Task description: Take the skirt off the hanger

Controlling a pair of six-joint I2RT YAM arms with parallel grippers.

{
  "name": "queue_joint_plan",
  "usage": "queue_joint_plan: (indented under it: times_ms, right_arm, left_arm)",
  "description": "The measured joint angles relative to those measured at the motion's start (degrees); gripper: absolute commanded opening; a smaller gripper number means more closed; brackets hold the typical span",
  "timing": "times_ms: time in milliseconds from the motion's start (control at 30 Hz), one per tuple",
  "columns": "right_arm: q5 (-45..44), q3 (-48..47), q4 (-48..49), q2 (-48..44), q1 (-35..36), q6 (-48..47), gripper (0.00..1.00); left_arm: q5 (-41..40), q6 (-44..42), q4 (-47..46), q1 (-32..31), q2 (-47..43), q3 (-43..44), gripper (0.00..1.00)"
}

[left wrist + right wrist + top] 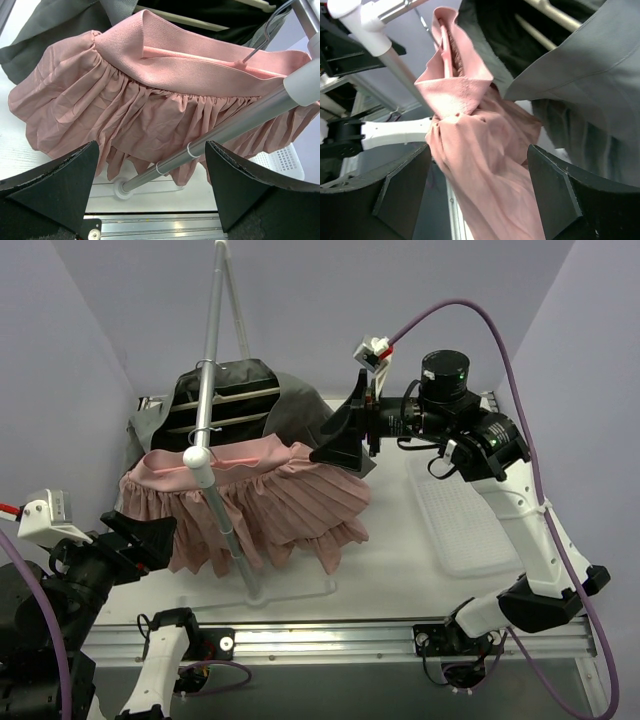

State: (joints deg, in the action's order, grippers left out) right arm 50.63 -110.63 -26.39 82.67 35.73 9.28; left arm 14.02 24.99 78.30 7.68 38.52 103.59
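Pale lavender walls are enclosing a white counter on three sides, soft even light is falling across it, and an aluminium rail is running along its near edge.

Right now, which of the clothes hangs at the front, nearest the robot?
The pink skirt. It hangs in front with lots of folds; the black top and the grey cloth are behind it.

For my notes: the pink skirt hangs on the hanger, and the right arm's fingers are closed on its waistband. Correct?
No. The pink skirt hangs on the hanger, but the right arm's fingers are open, not closed on its waistband; the right wrist view shows this.
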Motion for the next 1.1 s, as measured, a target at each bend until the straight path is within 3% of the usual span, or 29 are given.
queue_joint_plan:
  times_ms: [267,400,767,867,1000,1100]
  right_arm:
    - [4.3,6.0,3.6,-0.5,1.4,4.4,0.77]
    - [4.9,6.3,3.7,-0.4,3.8,4.6,0.63]
    - [4.2,2.9,-0.8,5.9,6.6,-0.7,0.54]
    - [3.6,2.5,-1.9,7.3,6.8,-2.3,0.44]
    - [1.7,0.6,-3.1,9.3,7.3,-4.3,0.04]
    - [1.0,-1.3,-2.9,10.1,8.0,-5.3,0.0]
  left_arm:
    - [0.5,0.0,0.0,0.0,0.0,0.0,0.96]
    - [0.9,0.0,0.0,0.0,0.0,-0.1,0.96]
    - [1.8,-0.1,0.0,0.0,0.0,-0.4,0.96]
    - [2.1,-0.2,0.0,0.0,0.0,-0.5,0.96]
    - [2.6,-0.3,0.0,0.0,0.0,-0.8,0.96]
    - [2.6,-0.4,0.0,0.0,0.0,-0.8,0.96]
